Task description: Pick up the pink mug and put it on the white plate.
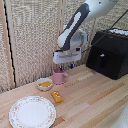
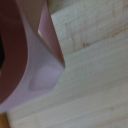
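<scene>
The pink mug (image 1: 60,77) stood on the desk (image 1: 90,100), just at three o'clock of the small pale bowl (image 1: 45,84) with orange contents, and it appeared not yet lifted. Directly at its twelve o'clock hung the gripper (image 1: 65,65), its blue-tipped fingers (image 1: 71,65) reaching down to about the rim; they were open and had not clamped on the mug. In the wrist view the mug (image 2: 45,65) filled much of the picture, very close, above pale wood (image 2: 95,75). The approach seemed done and the grasp at hand. Lifting, carrying and setting down were left: the white platter (image 1: 33,112) lay apart at the mug's seven o'clock, bare, with a small orange block (image 1: 57,96) between them.
</scene>
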You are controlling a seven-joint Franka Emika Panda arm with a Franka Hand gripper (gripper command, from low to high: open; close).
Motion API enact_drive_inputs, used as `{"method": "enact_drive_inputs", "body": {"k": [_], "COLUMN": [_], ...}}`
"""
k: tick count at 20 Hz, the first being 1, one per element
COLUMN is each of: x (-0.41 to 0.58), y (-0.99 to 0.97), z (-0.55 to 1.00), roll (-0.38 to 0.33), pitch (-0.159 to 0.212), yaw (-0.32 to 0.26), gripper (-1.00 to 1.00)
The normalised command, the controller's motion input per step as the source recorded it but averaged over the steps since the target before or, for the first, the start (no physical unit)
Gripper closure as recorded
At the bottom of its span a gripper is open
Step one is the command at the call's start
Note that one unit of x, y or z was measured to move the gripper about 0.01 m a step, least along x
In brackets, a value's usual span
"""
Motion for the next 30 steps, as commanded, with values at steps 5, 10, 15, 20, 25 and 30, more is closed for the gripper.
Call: {"method": "enact_drive_inputs", "body": {"k": [5,10,15,20,25,30], "x": [0.253,0.202,0.001,0.0,-0.015,-0.041], "y": [0.13,0.09,0.03,0.0,0.0,0.0], "z": [-0.22,-0.14,-0.03,0.0,0.11,0.66], "roll": [-0.093,-0.051,-0.023,-0.005,0.0,0.005], "pitch": [-0.014,0.015,0.017,-0.022,-0.077,-0.05], "yaw": [0.106,0.066,0.0,0.0,-0.006,-0.023], "gripper": [-1.0,1.0,1.0,1.0,1.0,1.0]}}
